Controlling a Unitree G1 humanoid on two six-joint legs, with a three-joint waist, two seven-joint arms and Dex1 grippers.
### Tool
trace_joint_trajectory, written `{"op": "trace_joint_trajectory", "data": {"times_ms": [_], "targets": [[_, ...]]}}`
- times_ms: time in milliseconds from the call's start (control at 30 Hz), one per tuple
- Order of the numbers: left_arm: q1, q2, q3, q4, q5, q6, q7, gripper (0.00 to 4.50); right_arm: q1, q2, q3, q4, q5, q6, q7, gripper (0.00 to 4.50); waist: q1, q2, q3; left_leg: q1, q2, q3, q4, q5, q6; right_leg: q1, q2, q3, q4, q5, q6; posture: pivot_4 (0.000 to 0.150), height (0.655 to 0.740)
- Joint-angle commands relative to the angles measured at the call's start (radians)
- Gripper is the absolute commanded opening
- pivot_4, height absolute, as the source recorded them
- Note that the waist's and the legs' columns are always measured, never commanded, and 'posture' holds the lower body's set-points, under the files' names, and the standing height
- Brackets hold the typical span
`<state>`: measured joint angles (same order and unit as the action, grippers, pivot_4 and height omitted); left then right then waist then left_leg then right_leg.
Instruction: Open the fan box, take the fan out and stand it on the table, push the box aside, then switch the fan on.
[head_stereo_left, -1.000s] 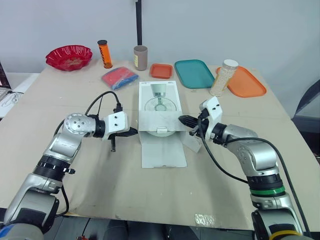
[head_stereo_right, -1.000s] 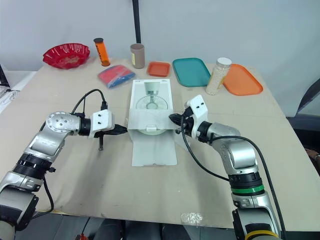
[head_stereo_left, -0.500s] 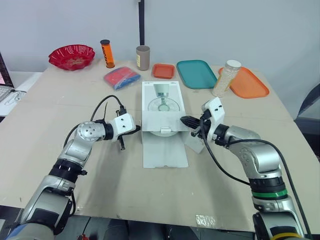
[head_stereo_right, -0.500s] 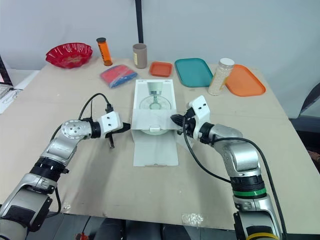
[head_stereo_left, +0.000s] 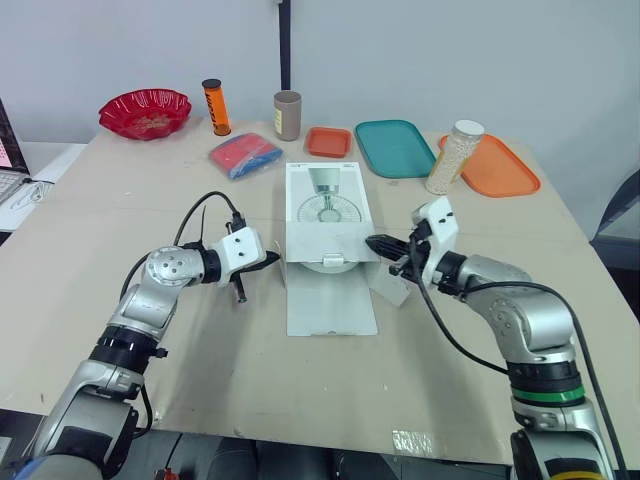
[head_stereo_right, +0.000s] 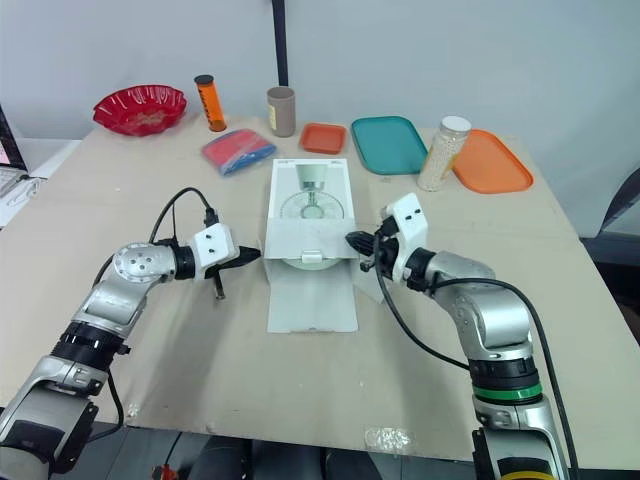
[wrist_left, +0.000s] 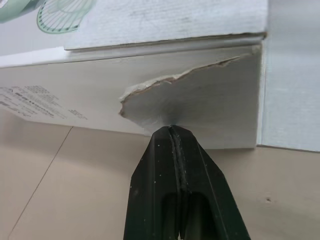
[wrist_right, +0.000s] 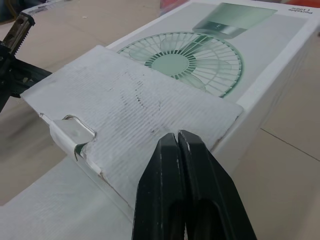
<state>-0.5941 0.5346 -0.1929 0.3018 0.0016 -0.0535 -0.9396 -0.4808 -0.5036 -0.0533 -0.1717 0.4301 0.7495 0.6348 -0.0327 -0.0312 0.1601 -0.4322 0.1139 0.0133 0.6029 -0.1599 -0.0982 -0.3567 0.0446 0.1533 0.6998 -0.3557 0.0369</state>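
The fan box (head_stereo_left: 328, 215) lies flat in the middle of the table (head_stereo_left: 250, 390), its long front flap (head_stereo_left: 330, 300) folded out toward the robot. The left gripper (head_stereo_left: 268, 260), fingers pressed together, touches the torn side flap (wrist_left: 200, 100) on the box's left. The right gripper (head_stereo_left: 378, 243), also pressed together, points at the top flap (wrist_right: 135, 120) from the box's right.

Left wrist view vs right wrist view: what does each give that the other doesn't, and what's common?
Left wrist view: a torn flap edge on the side of the fan box, small print beside it, and the left gripper shut with its tip at the tear. Right wrist view: most of the fan picture on the box top, a tab cut-out in the front flap, and the right gripper shut above that flap. Both: white box, tan table.
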Motion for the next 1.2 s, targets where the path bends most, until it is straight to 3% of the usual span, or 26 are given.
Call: {"op": "trace_joint_trajectory", "data": {"times_ms": [33, 400, 800, 967, 1200], "targets": [[0.030, 0.016, 0.044, -0.103, -0.044, 0.045, 0.001, 0.00, 0.013, -0.029, -0.044, -0.059, 0.026, 0.003, 0.006, 0.04, 0.000, 0.000, 0.000, 0.000, 0.000, 0.000, 0.000, 0.000, 0.000, 0.000, 0.000, 0.000, 0.000, 0.000, 0.000, 0.150, 0.7389], [0.180, 0.030, 0.106, -0.385, -0.228, 0.278, -0.041, 0.00, 0.034, -0.024, -0.025, -0.095, 0.034, 0.001, -0.003, 0.04, -0.001, 0.000, 0.000, 0.000, 0.000, 0.000, 0.000, 0.000, 0.000, 0.000, 0.000, 0.000, 0.000, 0.000, 0.000, 0.150, 0.7389], [0.357, 0.089, 0.124, -0.614, -0.303, 0.426, -0.010, 0.00, -0.008, 0.000, 0.023, -0.066, 0.025, -0.005, 0.009, 0.04, -0.011, 0.000, 0.000, 0.000, 0.000, 0.000, 0.000, 0.000, 0.000, 0.000, 0.000, 0.000, 0.000, 0.000, 0.000, 0.150, 0.7389], [0.361, 0.073, 0.121, -0.607, -0.289, 0.426, 0.032, 0.00, -0.022, 0.000, 0.035, -0.056, 0.025, 0.000, 0.012, 0.04, -0.012, 0.000, 0.000, 0.000, 0.000, 0.000, 0.000, 0.000, 0.000, 0.000, 0.000, 0.000, 0.000, 0.000, 0.000, 0.150, 0.7389], [0.269, 0.023, 0.112, -0.400, -0.204, 0.306, 0.116, 0.00, -0.032, 0.021, 0.051, -0.066, 0.021, 0.006, -0.004, 0.04, -0.012, 0.000, 0.000, 0.000, 0.000, 0.000, 0.000, 0.000, 0.000, -0.001, 0.000, 0.000, 0.000, 0.000, 0.000, 0.150, 0.7389]]}}
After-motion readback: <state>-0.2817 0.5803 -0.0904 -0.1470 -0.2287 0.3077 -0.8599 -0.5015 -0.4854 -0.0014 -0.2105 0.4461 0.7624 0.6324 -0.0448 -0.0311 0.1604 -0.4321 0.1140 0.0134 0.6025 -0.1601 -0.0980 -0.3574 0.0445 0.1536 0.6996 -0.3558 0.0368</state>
